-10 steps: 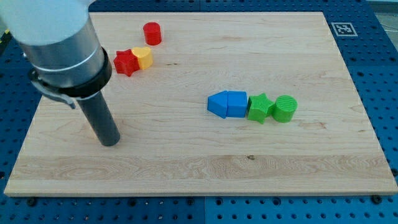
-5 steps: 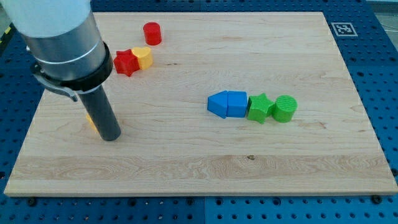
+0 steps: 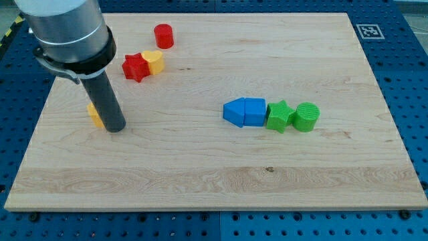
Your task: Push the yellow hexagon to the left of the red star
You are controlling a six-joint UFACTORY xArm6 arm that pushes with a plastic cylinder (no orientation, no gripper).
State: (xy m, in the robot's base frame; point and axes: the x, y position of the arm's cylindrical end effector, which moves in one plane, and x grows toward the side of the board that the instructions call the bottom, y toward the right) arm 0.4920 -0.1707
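Note:
The red star (image 3: 134,67) lies near the board's top left. A yellow block (image 3: 155,61) touches its right side. A second yellow block (image 3: 94,114) lies lower left of the star, partly hidden behind my rod, so its shape is unclear. My tip (image 3: 115,128) rests on the board just right of and below this second yellow block, touching or nearly touching it.
A red cylinder (image 3: 164,35) stands above the star. At mid-right is a row: a blue block (image 3: 233,112), a second blue block (image 3: 255,112), a green star (image 3: 278,115) and a green cylinder (image 3: 306,116). The wooden board (image 3: 214,187) lies on a blue pegboard.
My rod has moved toward the view's top and slightly left. The yellow block beside it, hidden before, now shows at the rod's left.

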